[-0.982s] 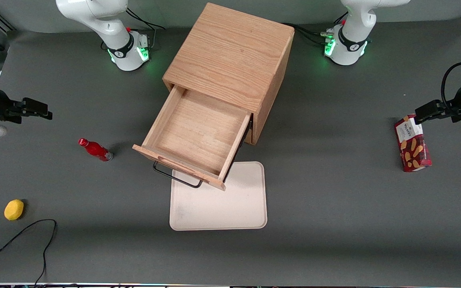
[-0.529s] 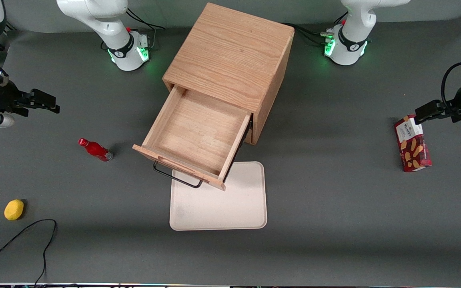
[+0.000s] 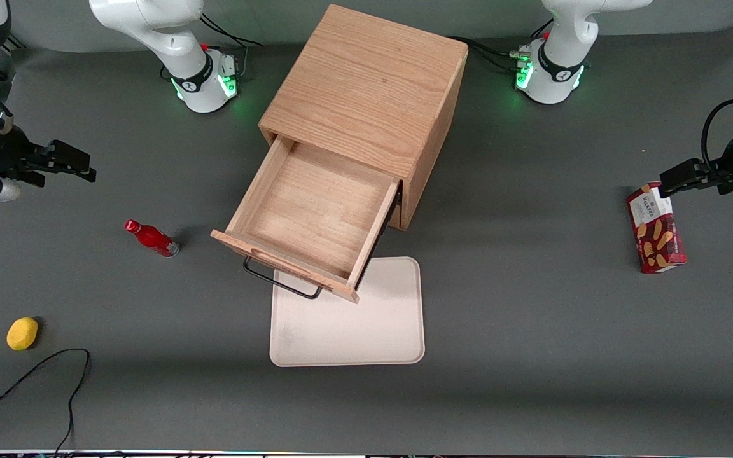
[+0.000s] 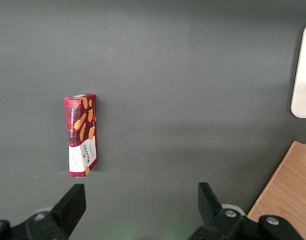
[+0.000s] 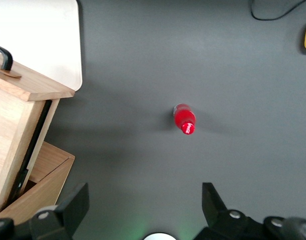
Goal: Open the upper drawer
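The upper drawer (image 3: 315,213) of the light oak cabinet (image 3: 366,89) stands pulled well out, its wooden tray empty, its thin black wire handle (image 3: 280,285) over the tray's edge. The drawer's side (image 5: 18,125) and handle end (image 5: 4,56) also show in the right wrist view. My gripper (image 3: 74,166) is open and empty, high above the table toward the working arm's end, well away from the drawer. Its fingers (image 5: 75,205) stand wide apart over bare table. The lower drawer is hidden under the upper one.
A cream tray (image 3: 347,315) lies in front of the cabinet, partly under the open drawer. A red bottle (image 3: 151,237) lies between my gripper and the drawer. A yellow lemon (image 3: 21,333) and black cable (image 3: 55,369) lie nearer the camera. A red cookie box (image 3: 655,229) lies toward the parked arm's end.
My gripper has drawn a little farther from the camera and slightly toward the cabinet over the last second. The drawer has stayed open and still.
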Controlling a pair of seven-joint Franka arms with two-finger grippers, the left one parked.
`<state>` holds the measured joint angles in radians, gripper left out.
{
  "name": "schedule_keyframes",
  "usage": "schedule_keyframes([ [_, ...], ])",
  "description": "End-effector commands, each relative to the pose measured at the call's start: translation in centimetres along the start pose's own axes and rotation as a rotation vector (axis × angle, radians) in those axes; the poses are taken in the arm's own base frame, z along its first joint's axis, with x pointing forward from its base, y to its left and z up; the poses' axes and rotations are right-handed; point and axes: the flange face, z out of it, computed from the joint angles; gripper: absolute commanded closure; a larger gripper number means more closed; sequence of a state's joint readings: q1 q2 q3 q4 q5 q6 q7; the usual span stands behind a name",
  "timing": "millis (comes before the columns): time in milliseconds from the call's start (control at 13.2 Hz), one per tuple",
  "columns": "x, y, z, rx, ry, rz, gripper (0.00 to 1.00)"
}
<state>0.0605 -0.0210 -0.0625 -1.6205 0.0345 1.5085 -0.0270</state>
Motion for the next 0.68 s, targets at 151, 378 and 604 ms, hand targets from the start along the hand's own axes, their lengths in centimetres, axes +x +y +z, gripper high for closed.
schedule_keyframes([
  [151, 0.4, 1.3, -0.3, 0.001, -0.015, 0.035, 0.0],
  [378, 0.4, 2.0, -0.4, 0.004, -0.013, 0.049, 0.0],
  [604, 1.2, 2.7, -0.6, 0.014, -0.005, 0.063, 0.0],
])
